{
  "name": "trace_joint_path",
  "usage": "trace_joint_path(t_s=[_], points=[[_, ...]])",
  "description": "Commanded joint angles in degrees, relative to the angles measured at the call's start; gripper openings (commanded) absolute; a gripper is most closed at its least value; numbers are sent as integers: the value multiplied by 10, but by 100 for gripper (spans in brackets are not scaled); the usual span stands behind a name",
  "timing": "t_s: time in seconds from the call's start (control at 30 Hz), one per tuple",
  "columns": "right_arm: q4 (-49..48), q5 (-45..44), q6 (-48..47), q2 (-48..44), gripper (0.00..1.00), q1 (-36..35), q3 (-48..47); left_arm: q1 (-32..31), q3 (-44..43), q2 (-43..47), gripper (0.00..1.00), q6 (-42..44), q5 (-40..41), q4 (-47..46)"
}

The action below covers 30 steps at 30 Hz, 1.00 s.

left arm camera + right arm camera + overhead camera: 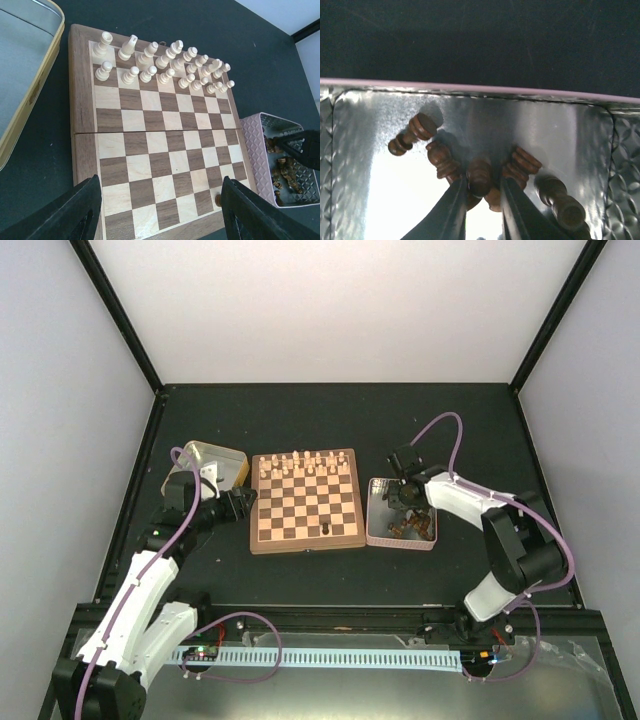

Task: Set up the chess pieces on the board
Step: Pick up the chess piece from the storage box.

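Pinching a dark chess piece (479, 175) by the tin rim (470, 86) (right gripper (484, 186)).

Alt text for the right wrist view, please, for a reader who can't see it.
Fingers of the right gripper straddle one dark chess piece inside a shiny metal tin with a pink rim. Several more dark pieces lie on their sides around it; black table beyond.

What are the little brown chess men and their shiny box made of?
The brown chess men look like turned wood, dark-stained and lightly polished: rounded rings, soft sheen. The box looks like thin metal: mirror-bright floor, embossed diamond-patterned walls, pinkish rim.
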State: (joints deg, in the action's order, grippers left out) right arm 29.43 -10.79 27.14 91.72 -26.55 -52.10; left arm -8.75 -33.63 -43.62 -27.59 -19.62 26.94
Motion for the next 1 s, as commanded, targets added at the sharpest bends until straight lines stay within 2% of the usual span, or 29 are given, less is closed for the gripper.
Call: trace_joint_path(t_s=[0.0, 0.13, 0.3, 0.4, 0.77, 0.97], points=[[-25, -8, -10, 16, 18, 4, -24, -4, -5, 0, 68, 3, -9, -13], [-16, -21, -11, 34, 17, 3, -35, -3, -4, -1, 67, 1, -14, -14], [-10, -25, -11, 23, 6, 4, -32, -3, -1, 3, 67, 0, -14, -12], [-4, -33, -13, 1, 4, 4, -30, -3, 2, 4, 67, -1, -14, -12], [8, 37, -14, -81, 4, -3, -27, -3, 4, 5, 68, -4, -14, -15], [11, 63, 1, -103, 4, -73, -37, -3, 8, 3, 68, -12, -16, -23]])
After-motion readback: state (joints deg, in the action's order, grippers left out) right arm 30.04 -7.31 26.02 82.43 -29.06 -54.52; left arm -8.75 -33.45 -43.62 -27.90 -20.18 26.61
